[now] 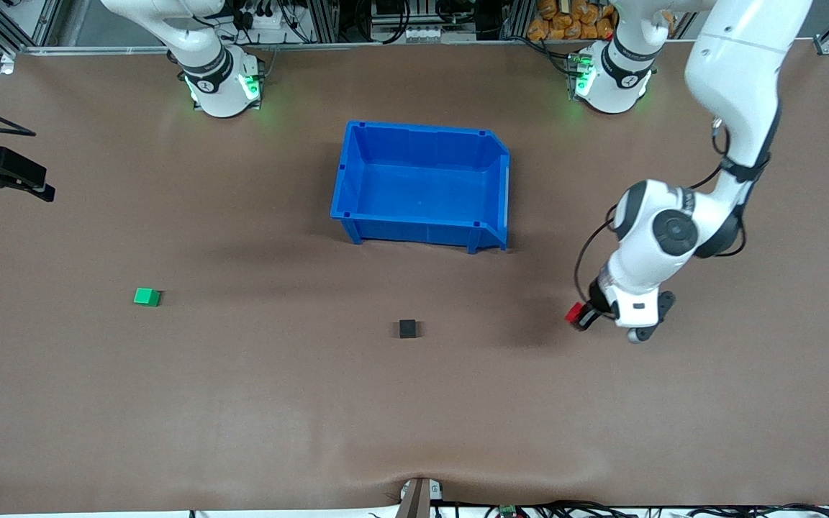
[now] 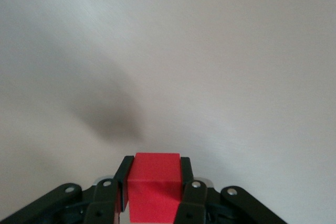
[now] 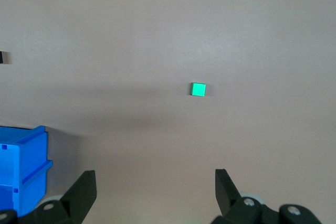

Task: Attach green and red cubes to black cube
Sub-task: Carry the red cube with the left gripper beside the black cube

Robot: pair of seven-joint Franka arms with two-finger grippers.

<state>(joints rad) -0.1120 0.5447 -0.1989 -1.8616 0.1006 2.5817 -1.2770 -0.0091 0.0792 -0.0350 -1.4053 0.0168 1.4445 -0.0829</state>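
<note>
Fingers of my left gripper (image 2: 153, 195) clamp the red cube (image 1: 574, 313), carried low toward the black cube (image 1: 407, 329) for joining. Right gripper (image 3: 155, 190) waits spread wide (green cube (image 3: 198, 89) below, untouched).

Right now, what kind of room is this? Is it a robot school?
Probably a robot lab. Two white arms are bolted along one edge of a brown table. The left gripper holds a red cube, and metal framing and cables run by the arm bases.
</note>
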